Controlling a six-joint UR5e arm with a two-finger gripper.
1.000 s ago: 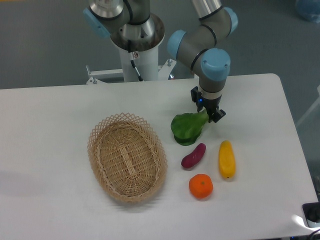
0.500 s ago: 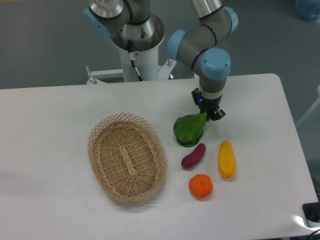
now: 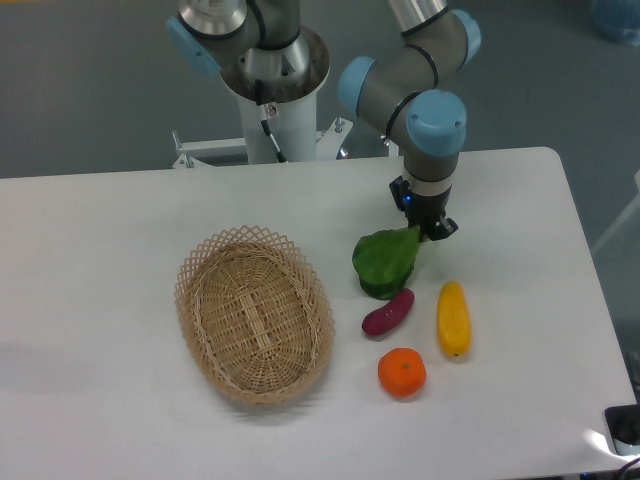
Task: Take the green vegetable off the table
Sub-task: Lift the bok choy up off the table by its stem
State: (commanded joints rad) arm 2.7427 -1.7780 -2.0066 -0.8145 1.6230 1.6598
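The claw (image 3: 424, 228) pinches the green vegetable (image 3: 385, 262) by its stalk above the table (image 3: 120, 300)

Green vegetable (image 3: 385, 262) and claw (image 3: 424, 228) slightly rightward.

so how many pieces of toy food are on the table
4: green vegetable at the gripper, purple eggplant just below it, yellow vegetable to the right, orange nearest the front.

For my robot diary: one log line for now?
gripper: shut on green vegetable | stalk end gripped | basket: empty
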